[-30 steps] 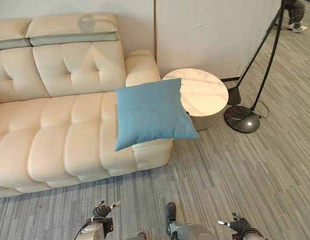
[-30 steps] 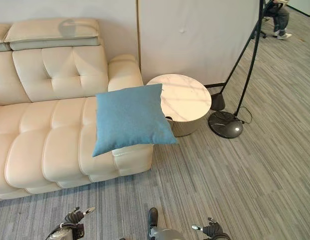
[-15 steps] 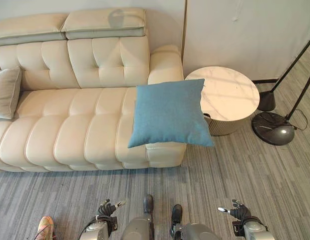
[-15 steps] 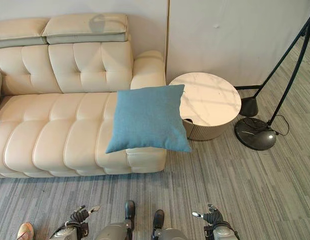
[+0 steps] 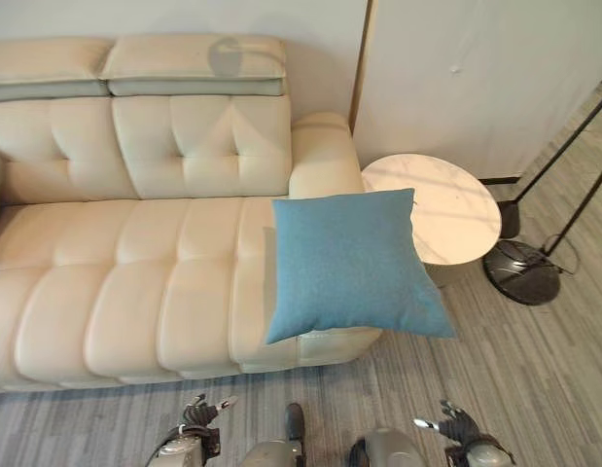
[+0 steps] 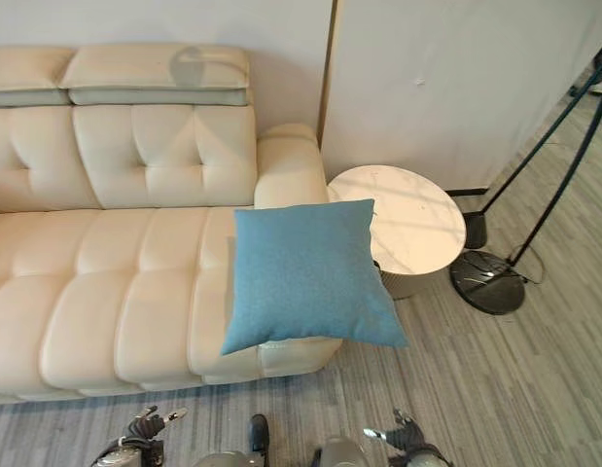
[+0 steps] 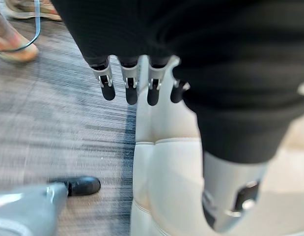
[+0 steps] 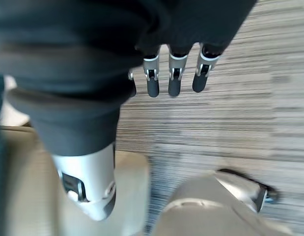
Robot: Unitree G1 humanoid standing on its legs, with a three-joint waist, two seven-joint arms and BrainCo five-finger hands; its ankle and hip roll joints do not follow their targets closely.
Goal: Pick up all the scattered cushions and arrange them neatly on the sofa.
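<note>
My left hand (image 7: pixel 142 59) hung low in front of the sofa (image 5: pixel 135 282) with its fingers (image 7: pixel 129 86) straight and apart, and it held nothing. My right hand (image 8: pixel 156 39) was also low, over the floor (image 5: pixel 495 370), with the fingers (image 8: pixel 174 78) relaxed and apart, touching nothing.

The floor was grey carpet with thin stripes. The cream sofa stood against a pale wall (image 5: pixel 456 58), and beside its armrest stood a round side table (image 5: pixel 456 199) with a light marble top. Further to the right a black lamp base (image 5: pixel 521 272) rested on the floor. In the left wrist view a person's shoe (image 7: pixel 14 46) showed on the carpet.

The blue cushion (image 5: pixel 351 261) lay on the right end of the sofa seat. It was almost square and turned a little, and its right lower corner hung past the sofa edge, over the floor near the side table.
</note>
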